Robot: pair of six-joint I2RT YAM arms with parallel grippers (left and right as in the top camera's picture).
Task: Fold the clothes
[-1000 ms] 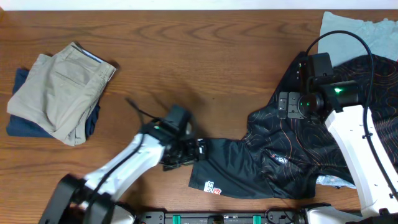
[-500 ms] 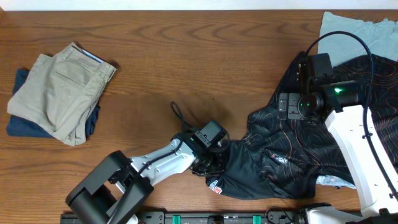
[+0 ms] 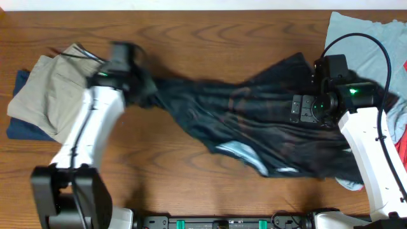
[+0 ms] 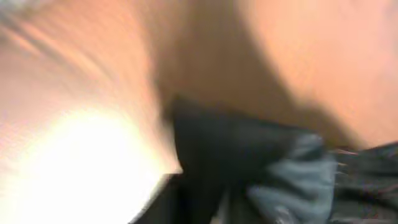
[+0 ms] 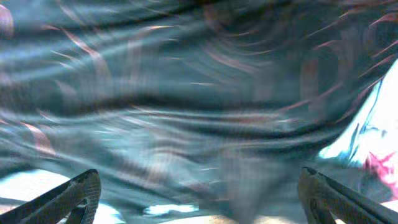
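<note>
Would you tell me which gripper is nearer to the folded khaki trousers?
Left. The left gripper is just beside the right edge of the trousers; the right gripper is far off on the opposite side, over the jersey.

Motion blur smears the jersey (image 3: 241, 121) and the left claw (image 3: 141, 88), its grip unreadable. The left wrist view is all smear. The edge crops the blue shirt (image 3: 365, 28).

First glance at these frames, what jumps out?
A black jersey lies stretched across the middle of the table, from the blurred left gripper at upper left to beneath the open right gripper at right. Folded khaki trousers sit at the left edge, and a light-blue shirt is in the top right corner.
</note>
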